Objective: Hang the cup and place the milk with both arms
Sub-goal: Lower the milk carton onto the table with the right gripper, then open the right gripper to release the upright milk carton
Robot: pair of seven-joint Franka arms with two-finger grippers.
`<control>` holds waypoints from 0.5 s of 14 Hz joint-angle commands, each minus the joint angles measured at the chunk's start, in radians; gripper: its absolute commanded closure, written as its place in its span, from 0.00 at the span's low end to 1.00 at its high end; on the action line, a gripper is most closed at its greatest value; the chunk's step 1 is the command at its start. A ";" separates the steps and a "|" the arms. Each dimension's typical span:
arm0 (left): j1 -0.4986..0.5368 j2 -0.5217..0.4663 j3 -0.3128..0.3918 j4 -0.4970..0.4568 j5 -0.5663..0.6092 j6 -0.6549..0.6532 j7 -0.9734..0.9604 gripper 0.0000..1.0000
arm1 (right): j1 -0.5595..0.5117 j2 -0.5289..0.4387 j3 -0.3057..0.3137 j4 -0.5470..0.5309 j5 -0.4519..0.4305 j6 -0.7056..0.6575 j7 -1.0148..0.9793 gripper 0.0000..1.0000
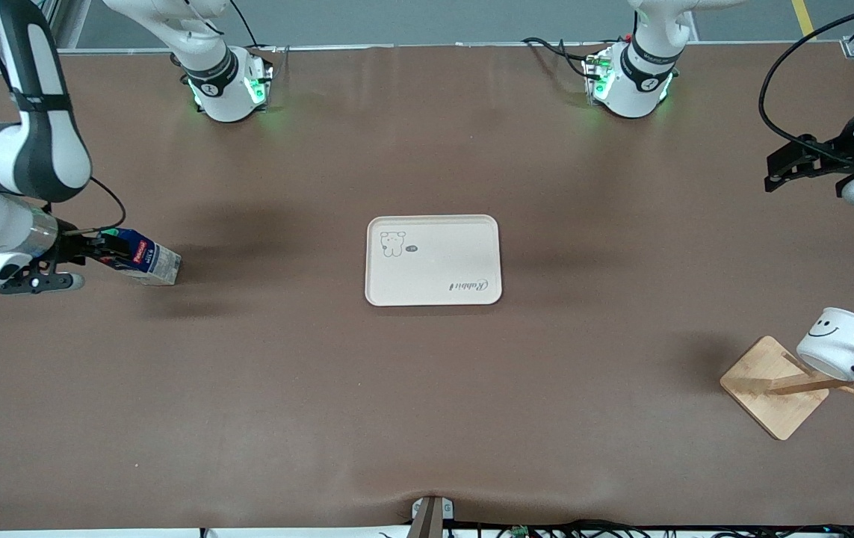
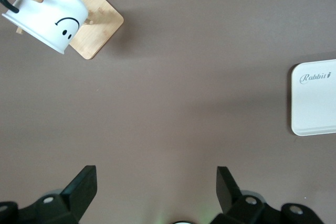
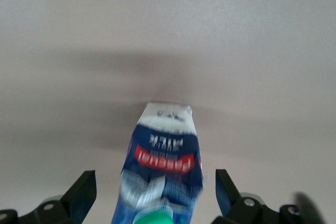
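Note:
The milk (image 1: 141, 256) is a dark blue carton that stands upright at the right arm's end of the table, pale bottom on the mat. Its green-capped top lies between the fingers of my right gripper (image 1: 109, 248). In the right wrist view the milk (image 3: 163, 171) is blurred, and the right gripper (image 3: 156, 182) is open with a gap on each side of it. The white smiley cup (image 1: 837, 344) hangs by its black handle on a peg of the wooden rack (image 1: 770, 388). My left gripper (image 1: 774, 170) hangs open and empty over the left arm's end, showing cup (image 2: 47, 11) and gripper (image 2: 156, 177).
A cream tray (image 1: 432, 260) with a bear drawing lies flat at the middle of the brown mat, and its corner shows in the left wrist view (image 2: 315, 98). The rack's square bamboo base (image 2: 97, 30) stands near the front camera at the left arm's end.

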 commanded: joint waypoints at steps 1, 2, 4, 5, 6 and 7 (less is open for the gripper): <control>0.003 -0.014 -0.010 0.006 -0.001 -0.016 -0.014 0.00 | 0.018 0.002 0.016 0.129 0.004 -0.208 0.115 0.00; 0.004 -0.014 -0.010 0.006 -0.001 -0.016 -0.014 0.00 | 0.029 0.000 0.015 0.159 0.003 -0.273 0.150 0.00; 0.003 -0.012 -0.012 0.006 -0.001 -0.013 -0.014 0.00 | 0.049 -0.007 0.016 0.170 -0.013 -0.310 0.158 0.00; 0.003 -0.011 -0.012 0.006 -0.001 -0.013 -0.014 0.00 | 0.052 -0.004 0.018 0.177 -0.066 -0.318 0.085 0.00; 0.003 -0.011 -0.012 0.006 -0.001 -0.013 -0.014 0.00 | 0.066 -0.012 0.016 0.182 -0.091 -0.386 0.046 0.00; 0.003 -0.009 -0.012 0.006 -0.001 -0.013 -0.014 0.00 | 0.072 -0.006 0.016 0.240 -0.100 -0.441 0.046 0.00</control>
